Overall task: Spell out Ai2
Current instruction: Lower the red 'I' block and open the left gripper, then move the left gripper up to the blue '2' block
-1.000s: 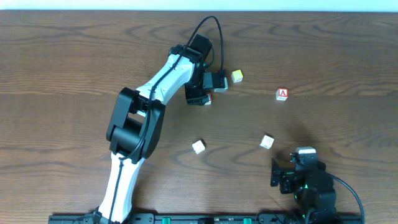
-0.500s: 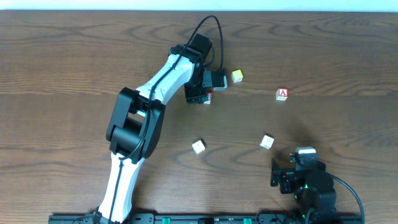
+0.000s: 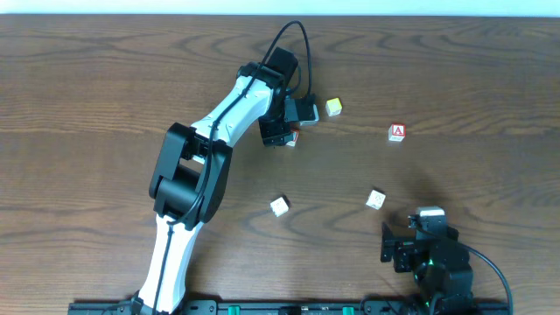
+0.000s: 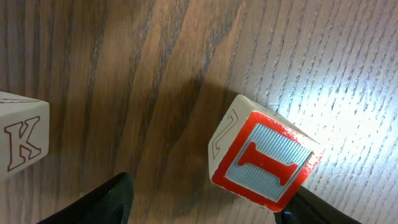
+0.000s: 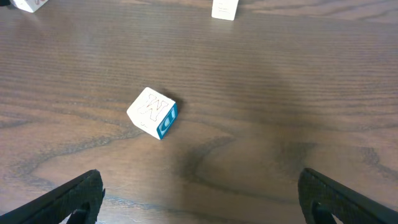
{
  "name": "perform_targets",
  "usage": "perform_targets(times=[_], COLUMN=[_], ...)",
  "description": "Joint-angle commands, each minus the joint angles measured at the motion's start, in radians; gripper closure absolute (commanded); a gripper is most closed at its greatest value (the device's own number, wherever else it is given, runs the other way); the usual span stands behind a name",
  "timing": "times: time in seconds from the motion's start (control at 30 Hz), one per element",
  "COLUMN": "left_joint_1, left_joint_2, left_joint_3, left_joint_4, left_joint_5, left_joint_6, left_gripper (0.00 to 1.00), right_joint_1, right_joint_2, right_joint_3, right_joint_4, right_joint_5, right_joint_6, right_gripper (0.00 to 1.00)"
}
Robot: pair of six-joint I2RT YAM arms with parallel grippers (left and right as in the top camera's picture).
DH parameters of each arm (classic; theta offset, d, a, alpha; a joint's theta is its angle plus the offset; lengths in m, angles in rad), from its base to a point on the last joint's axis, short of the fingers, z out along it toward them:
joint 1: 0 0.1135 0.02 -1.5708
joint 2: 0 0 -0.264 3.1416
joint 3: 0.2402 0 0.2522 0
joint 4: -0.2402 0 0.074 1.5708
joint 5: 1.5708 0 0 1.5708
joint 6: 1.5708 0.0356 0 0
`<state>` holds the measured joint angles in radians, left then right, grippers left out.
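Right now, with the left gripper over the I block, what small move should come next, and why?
Probably close the left gripper on the I block: its jaws stand open around it, and the block already sits between the fingers, though nearer one of them, so it may slide a little.

The dark brown wood-grain surface (image 3: 455,79) carries several small letter cubes, spread apart. At the back lie a yellowish wooden cube (image 3: 333,107), a red-and-white "A" cube (image 3: 397,132) and a red-framed "I" cube (image 4: 264,162). Nearer the front lie a whitish cube (image 3: 279,206) and a white cube with a blue side (image 3: 375,199).

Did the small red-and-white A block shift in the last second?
No. The red-and-white A block keeps its spot relative to the small yellow block in the overhead view.
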<state>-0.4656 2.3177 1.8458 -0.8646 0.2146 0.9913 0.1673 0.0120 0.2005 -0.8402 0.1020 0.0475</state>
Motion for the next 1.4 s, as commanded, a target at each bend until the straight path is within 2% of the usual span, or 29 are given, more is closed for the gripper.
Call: perform_targets(times=[0.0, 0.23, 0.37, 0.43, 0.47, 0.57, 0.7, 0.9, 1.07, 1.1, 1.37], left_joint_1=[0.007, 0.007, 0.010, 0.017, 0.023, 0.052, 0.070, 0.052, 0.054, 0.054, 0.033], left_joint_2=[-0.029, -0.055, -0.127, -0.163, -0.177, -0.200, -0.179, -0.096, -0.060, -0.056, -0.054], left_joint_3=[0.003, 0.003, 0.003, 0.003, 0.003, 0.003, 0.003, 0.003, 0.003, 0.003, 0.003], left_joint_4=[-0.010, -0.067, -0.056, -0.005, 0.033, 0.211, 0.362, 0.410, 0.419, 0.418, 0.388], left_joint_5=[0.001, -0.102, -0.120, -0.151, -0.164, -0.163, -0.161, -0.166, -0.163, -0.162, -0.167], left_joint_6=[-0.023, -0.031, -0.039, -0.061, -0.089, -0.261, -0.459, -0.468, -0.486, -0.515, -0.978], left_gripper=[0.27, 0.31, 0.43, 0.43, 0.40, 0.22, 0.12, 0.11, 0.04, 0.04, 0.16], right_joint_1=[-0.007, -0.007, -0.007, -0.007, -0.007, -0.007, -0.007, -0.007, -0.007, -0.007, -0.007], right_joint_2=[-0.006, -0.006, -0.006, -0.006, -0.006, -0.006, -0.006, -0.006, -0.006, -0.006, -0.006], right_joint_3=[-0.013, -0.013, -0.013, -0.013, -0.013, -0.013, -0.013, -0.013, -0.013, -0.013, -0.013], right_joint_4=[-0.002, -0.002, -0.002, -0.002, -0.002, -0.002, -0.002, -0.002, -0.002, -0.002, -0.002], right_joint_5=[-0.001, -0.001, -0.001, -0.001, -0.002, -0.001, -0.001, -0.001, -0.001, -0.001, -0.001], right_joint_6=[-0.011, -0.011, -0.011, -0.011, -0.012, -0.011, -0.011, -0.011, -0.011, -0.011, -0.011], right_gripper=[0.01, 0.01, 0.01, 0.01, 0.01, 0.01, 0.01, 0.01, 0.01, 0.01, 0.01])
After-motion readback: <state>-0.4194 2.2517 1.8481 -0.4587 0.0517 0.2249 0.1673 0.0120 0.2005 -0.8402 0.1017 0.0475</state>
